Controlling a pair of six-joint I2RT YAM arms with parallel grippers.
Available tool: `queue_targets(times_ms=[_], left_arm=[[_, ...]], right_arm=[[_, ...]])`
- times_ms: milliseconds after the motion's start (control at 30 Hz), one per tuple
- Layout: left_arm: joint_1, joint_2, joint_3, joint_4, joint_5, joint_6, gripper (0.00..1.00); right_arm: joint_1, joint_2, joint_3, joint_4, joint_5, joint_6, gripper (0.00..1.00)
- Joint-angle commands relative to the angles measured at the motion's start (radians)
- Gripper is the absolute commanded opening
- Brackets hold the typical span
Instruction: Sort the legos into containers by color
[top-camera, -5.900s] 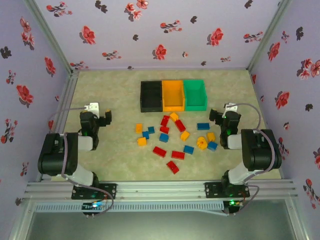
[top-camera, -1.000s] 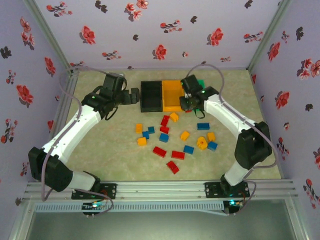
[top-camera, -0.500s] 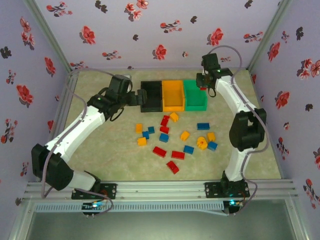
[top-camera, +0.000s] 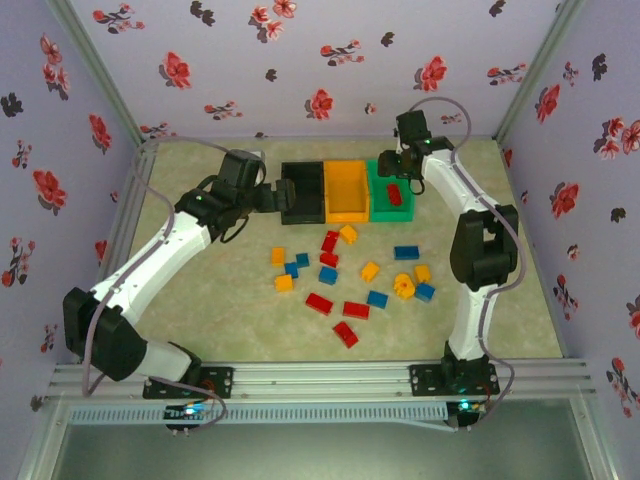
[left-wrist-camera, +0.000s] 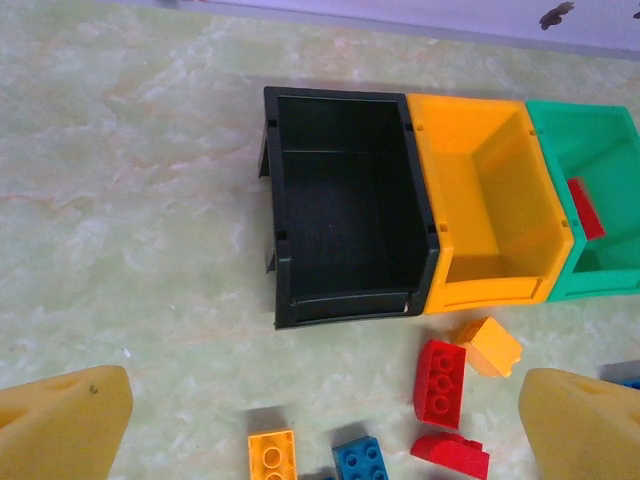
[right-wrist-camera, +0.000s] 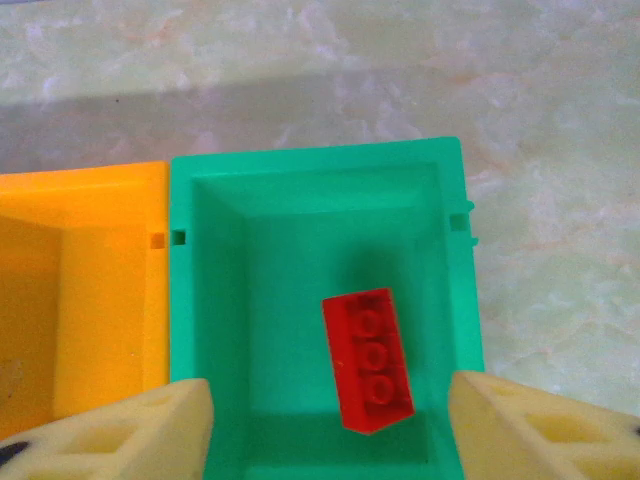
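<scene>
Two arms reach from the near edge of the desk (top-camera: 220, 300) toward its far edge. Across the middle of the desk the loose legos (top-camera: 355, 310) lie scattered in red, blue and yellow-orange. A red brick (top-camera: 345, 335) is nearest the near edge and a rounded yellow piece (top-camera: 404, 285) sits toward the right edge.

Beyond the scatter, close to the far edge, three bins stand touching in a row: the black bin (top-camera: 302, 195) toward the left edge, the orange bin (top-camera: 346, 195) in the middle and the green bin (top-camera: 400, 212) toward the right.

The left end effector (top-camera: 270, 195) hangs just beside the black bin's left wall. In the left wrist view its yellow foam fingers (left-wrist-camera: 70, 425) are spread wide apart, with the bins and a few bricks showing between them.

The right end effector (top-camera: 392, 168) hovers over the far side of the green bin. Its fingers (right-wrist-camera: 130, 430) are also parted, gripping nothing. Framed between them in the right wrist view, a red three-stud brick (right-wrist-camera: 368, 360) is inside the green bin, slightly askew to its walls.
</scene>
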Motion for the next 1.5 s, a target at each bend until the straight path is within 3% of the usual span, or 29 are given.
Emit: queue_targets(times_ms=[0, 333, 567, 833, 1100, 1467], left_arm=[[-0.013, 0.015, 0.007, 0.007, 0.007, 0.022, 1.00], [-0.041, 0.021, -0.029, -0.124, 0.005, -0.045, 1.00], [-0.096, 0.020, -0.167, -0.108, -0.002, -0.164, 1.00], [-0.117, 0.093, -0.218, -0.078, -0.007, -0.156, 0.93], [-0.108, 0.256, -0.134, -0.163, -0.004, -0.144, 0.80], [-0.093, 0.381, -0.071, -0.183, 0.014, -0.131, 0.73]], right_arm=[[-0.002, -0.067, -0.013, 0.021, -0.013, 0.011, 0.68], [0.035, -0.309, -0.206, 0.078, -0.036, 0.042, 0.68], [0.139, -0.432, -0.386, 0.106, 0.029, 0.085, 0.62], [0.188, -0.525, -0.572, 0.193, 0.036, 0.190, 0.55], [0.188, -0.536, -0.565, 0.158, 0.044, 0.179, 0.47], [0.190, -0.555, -0.571, 0.135, 0.061, 0.167, 0.42]])
